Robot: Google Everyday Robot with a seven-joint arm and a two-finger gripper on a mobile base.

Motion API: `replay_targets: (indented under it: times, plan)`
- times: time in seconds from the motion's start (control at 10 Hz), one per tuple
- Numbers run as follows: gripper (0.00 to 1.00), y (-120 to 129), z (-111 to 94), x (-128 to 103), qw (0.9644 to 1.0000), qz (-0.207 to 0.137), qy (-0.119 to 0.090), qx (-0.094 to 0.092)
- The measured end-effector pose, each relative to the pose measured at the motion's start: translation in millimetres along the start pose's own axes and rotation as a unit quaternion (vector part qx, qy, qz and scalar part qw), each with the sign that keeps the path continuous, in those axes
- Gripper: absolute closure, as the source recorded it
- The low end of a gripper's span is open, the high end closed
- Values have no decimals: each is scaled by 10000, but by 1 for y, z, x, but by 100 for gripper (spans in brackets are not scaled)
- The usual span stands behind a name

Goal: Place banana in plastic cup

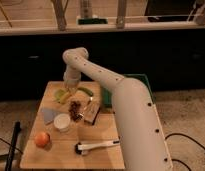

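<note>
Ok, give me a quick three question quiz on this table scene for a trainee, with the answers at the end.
1. True or false: the banana hangs from the gripper, outside the white cup.
2. Which lies at the table's far end? A) orange B) brush C) dark green curved item
3. Fill in: the gripper is at the far end, holding the ____.
Key: 1 true; 2 C; 3 banana.
</note>
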Motion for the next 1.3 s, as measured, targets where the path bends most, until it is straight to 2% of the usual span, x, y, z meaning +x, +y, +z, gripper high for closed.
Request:
replay_targets:
  times: [0.7, 1.3]
  plan:
    - [100, -24, -5, -6, 9994, -311, 98, -119]
    - [100, -48, 5, -13, 9977, -636, 76, -203]
